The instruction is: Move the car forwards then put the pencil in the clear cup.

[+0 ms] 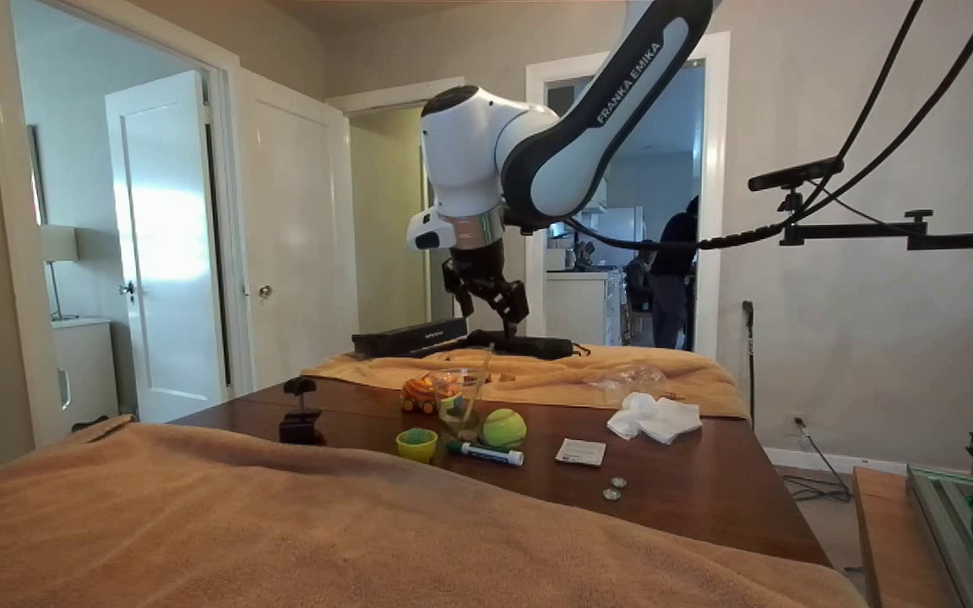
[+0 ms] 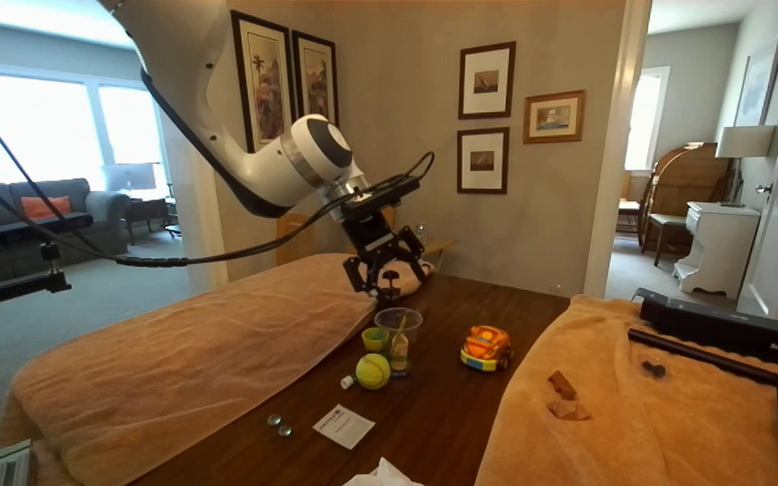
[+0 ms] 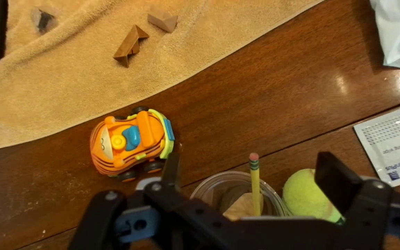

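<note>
Yellow pencil point(image 3: 256, 189) leans in the clear cup point(image 3: 218, 187), eraser upward.

- The gripper point(image 3: 253, 175) has its fingers point(image 3: 337, 180) well apart.
- The yellow pencil point(image 3: 255, 187) stands inside the clear cup point(image 3: 214, 178), eraser upward.
- Just beside the cup is a tennis ball point(image 3: 306, 194), partly hidden.
- The orange toy car point(image 3: 134, 142) is on the wooden table point(image 3: 255, 97), just beside the towel point(image 3: 64, 86).
- At the right lies a sachet point(image 3: 392, 146).
</note>
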Action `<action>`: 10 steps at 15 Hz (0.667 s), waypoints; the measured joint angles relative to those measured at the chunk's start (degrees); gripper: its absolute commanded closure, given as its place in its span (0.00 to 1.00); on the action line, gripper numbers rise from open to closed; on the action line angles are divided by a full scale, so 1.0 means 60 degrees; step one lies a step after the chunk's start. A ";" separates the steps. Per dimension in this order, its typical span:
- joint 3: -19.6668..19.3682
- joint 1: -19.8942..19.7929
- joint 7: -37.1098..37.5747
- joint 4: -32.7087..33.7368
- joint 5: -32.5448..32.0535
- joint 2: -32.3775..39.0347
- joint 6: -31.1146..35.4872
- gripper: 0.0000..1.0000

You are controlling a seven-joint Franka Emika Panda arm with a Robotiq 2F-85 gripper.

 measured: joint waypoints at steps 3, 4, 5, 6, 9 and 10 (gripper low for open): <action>0.0036 0.0003 0.0827 -0.0205 0.0106 -0.0537 -0.0217 0.00; 0.0068 0.0005 0.1120 -0.0343 0.0230 -0.0794 -0.0370 0.00; 0.0112 0.0008 0.1357 -0.0526 0.0480 -0.1084 -0.0550 0.00; 0.0167 0.0010 0.1496 -0.0749 0.0849 -0.1404 -0.0707 0.00; 0.0272 0.0056 0.1871 -0.1629 0.2265 -0.2549 -0.0959 0.00; 0.0276 0.0073 0.1927 -0.1968 0.2783 -0.2963 -0.0975 0.00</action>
